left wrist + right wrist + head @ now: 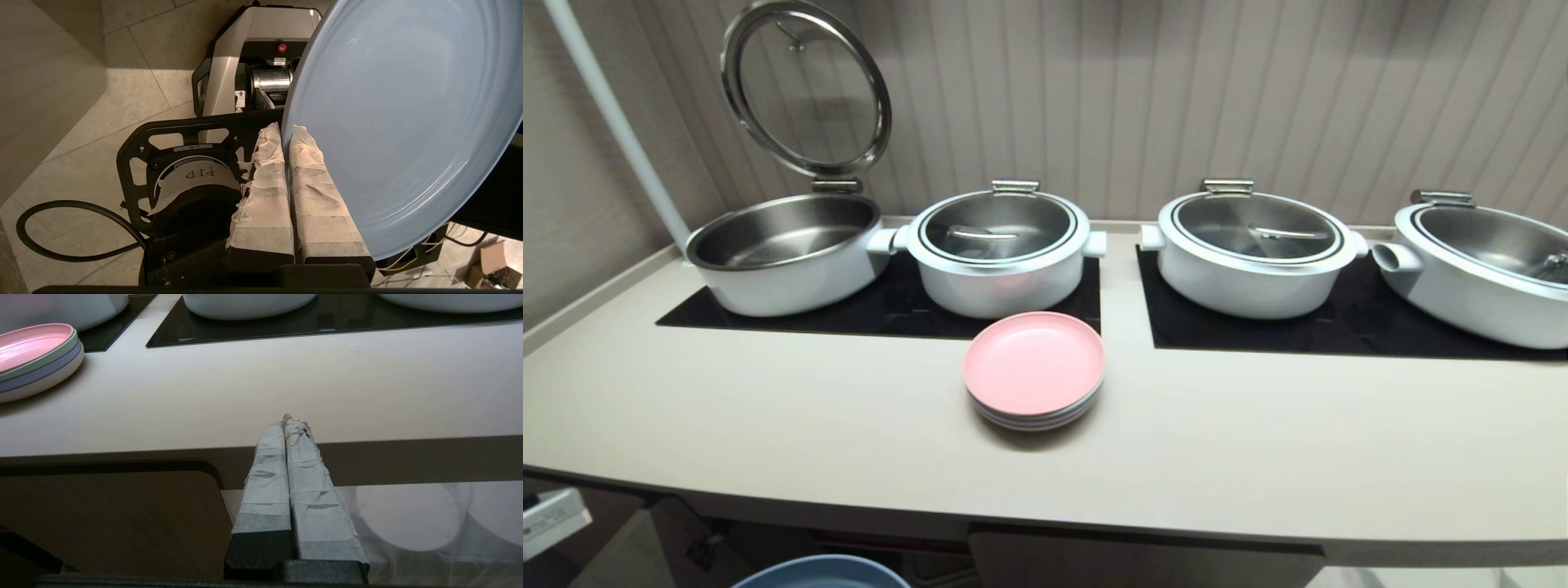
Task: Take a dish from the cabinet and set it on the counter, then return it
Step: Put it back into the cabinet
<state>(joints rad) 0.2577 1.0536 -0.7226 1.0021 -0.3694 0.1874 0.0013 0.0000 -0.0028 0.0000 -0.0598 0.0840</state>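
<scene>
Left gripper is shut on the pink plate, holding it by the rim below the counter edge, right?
Not quite. The left gripper is shut on the light-blue dish, not a pink one; the left wrist view shows its rim pinched between the taped fingers. The pink-topped stack sits untouched on the counter. In the head view the dish is below the counter's front edge.

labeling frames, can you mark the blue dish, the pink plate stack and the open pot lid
blue dish (400, 134): left wrist view, inner face
pink plate stack (1033, 363): head view, top plate's centre
open pot lid (805, 86): head view, glass pane
</scene>
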